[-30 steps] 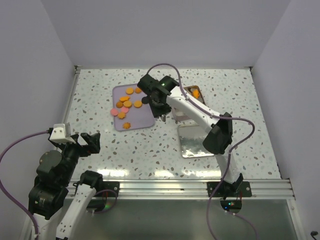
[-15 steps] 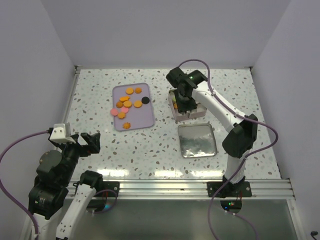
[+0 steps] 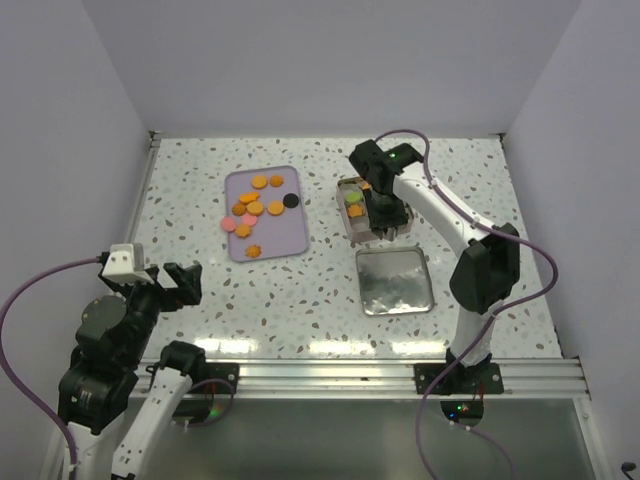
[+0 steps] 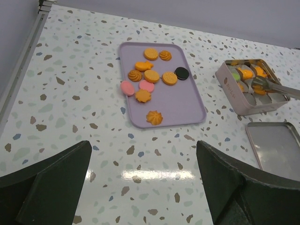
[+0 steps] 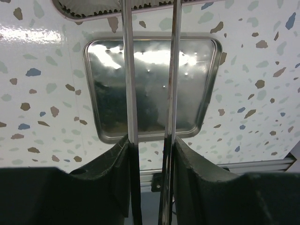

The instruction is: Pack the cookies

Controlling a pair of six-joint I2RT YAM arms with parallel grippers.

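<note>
Several cookies (image 3: pixel 256 207), mostly orange with two pink and one black (image 3: pixel 291 200), lie on the lilac tray (image 3: pixel 285 238); they also show in the left wrist view (image 4: pixel 149 76). More cookies, one of them green (image 3: pixel 354 197), sit in the square metal tin (image 3: pixel 352 222). My right gripper (image 5: pixel 151 145) is shut on metal tongs (image 5: pixel 129 84) and hangs over the tin (image 3: pixel 385 212). The tong tips (image 4: pixel 260 83) reach into the tin (image 4: pixel 234 93); whether they hold a cookie is hidden. My left gripper (image 4: pixel 143 154) is open and empty, at the near left (image 3: pixel 168 284).
The tin's flat metal lid (image 3: pixel 394 280) lies on the speckled table in front of the tin and shows in the middle of the right wrist view (image 5: pixel 197 84). White walls close in the table at the back and sides. A metal rail (image 3: pixel 330 375) runs along the near edge.
My right gripper with the tongs has moved from over the lilac tray right to the tin. A green cookie now shows in the tin. The left arm has barely moved.
</note>
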